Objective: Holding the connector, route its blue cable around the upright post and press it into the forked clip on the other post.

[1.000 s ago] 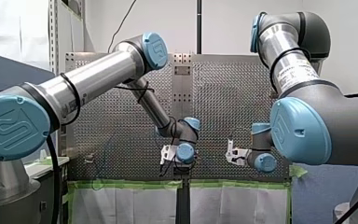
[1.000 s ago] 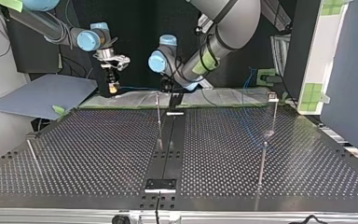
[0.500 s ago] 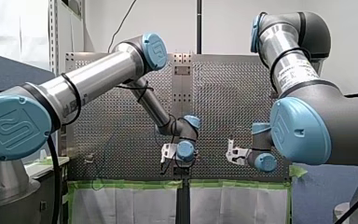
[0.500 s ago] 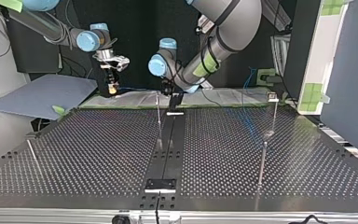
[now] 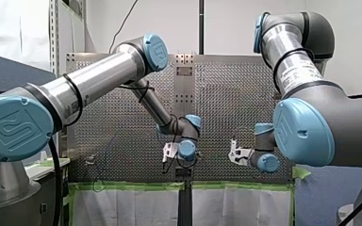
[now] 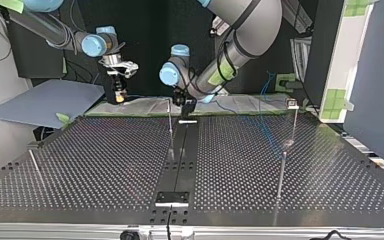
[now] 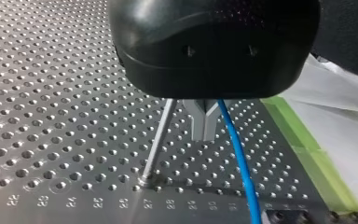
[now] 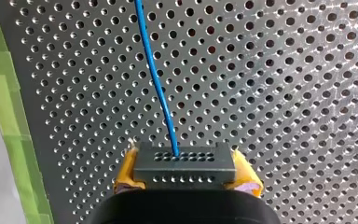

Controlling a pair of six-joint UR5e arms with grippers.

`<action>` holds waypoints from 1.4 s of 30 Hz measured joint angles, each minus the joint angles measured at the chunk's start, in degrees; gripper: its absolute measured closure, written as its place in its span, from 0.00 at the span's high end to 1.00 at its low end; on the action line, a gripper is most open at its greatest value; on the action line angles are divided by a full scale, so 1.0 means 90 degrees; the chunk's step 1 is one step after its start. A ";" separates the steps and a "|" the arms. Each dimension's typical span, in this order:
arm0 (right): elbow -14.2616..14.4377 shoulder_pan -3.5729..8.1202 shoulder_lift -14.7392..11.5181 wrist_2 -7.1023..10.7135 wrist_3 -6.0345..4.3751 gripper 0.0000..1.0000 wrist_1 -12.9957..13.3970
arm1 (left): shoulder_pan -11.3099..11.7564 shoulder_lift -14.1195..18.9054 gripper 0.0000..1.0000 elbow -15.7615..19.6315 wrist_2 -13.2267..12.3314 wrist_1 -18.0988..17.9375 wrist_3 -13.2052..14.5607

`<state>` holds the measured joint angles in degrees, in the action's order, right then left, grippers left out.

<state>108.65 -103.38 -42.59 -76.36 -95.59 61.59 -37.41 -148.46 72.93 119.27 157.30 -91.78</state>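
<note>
In the top view, well left of the upright post (image 6: 170,125), my right gripper (image 6: 119,97) clenches the connector (image 8: 185,161) between 2 yellow pads (image 8: 247,171). Its blue cable (image 7: 235,149) passes close by the post, beside my left gripper (image 7: 205,136), fingers pressed together.

Robotics laboratory. Silver robot arms with blue joint caps (image 5: 94,82) are reaching in from both sides over a perforated metal table (image 6: 105,165); green masking tape (image 5: 122,186) is edging white sheeting (image 5: 132,207) along the lower frame.

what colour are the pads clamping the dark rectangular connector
Yellow pads, clearest in the right wrist view.
</note>
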 joint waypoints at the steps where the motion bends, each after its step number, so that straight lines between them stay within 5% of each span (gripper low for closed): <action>1: -0.0008 0.0005 0.0001 -0.0003 -0.0001 0.00 -0.0003 | 0.0001 0.0000 0.00 -0.0028 -0.0005 0.0020 0.0001; 26: -0.0124 0.0158 0.0000 -0.0063 -0.0049 0.00 -0.0008 | 0.0223 -0.0003 0.00 -0.0411 -0.0115 0.0352 0.0116; 42: -0.0271 0.0195 0.0000 -0.0125 -0.0051 0.00 -0.0171 | 0.0413 -0.0306 0.00 -0.1074 -0.0417 0.1095 0.0078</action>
<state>106.21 -101.62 -42.59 -77.48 -96.05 60.05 -33.70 -151.21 63.27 115.52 167.15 -91.07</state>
